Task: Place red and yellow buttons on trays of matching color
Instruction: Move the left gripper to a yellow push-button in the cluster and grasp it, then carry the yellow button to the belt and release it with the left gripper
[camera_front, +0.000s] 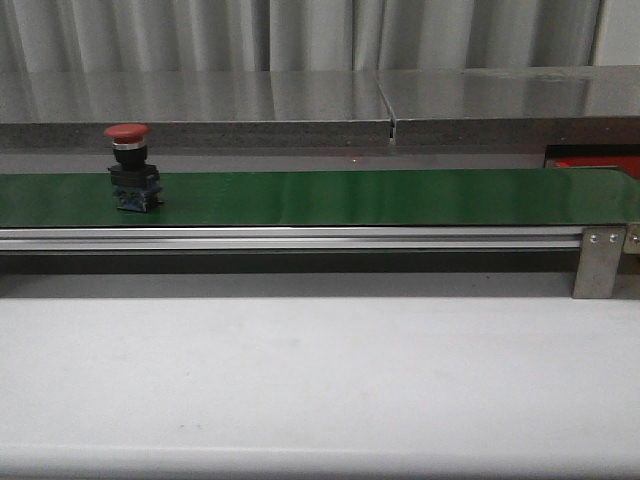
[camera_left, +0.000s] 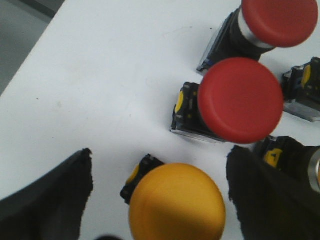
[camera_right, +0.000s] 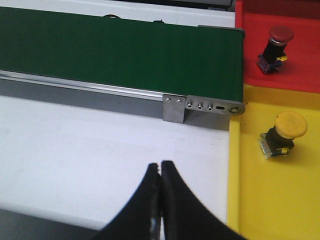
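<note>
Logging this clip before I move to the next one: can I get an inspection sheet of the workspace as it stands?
Surface: white table, bare in the front view; green belt runs across behind it.
Job's things: one red button upright on the belt, left part. Red tray holds one red button; yellow tray holds one yellow button. Supply pile: two red buttons, one yellow button.
Clutter: nothing seen.
Grippers: left gripper open around the supply yellow button; right gripper shut, empty.
Cables: nothing seen.
Surroundings: metal shelf, curtain behind.
</note>
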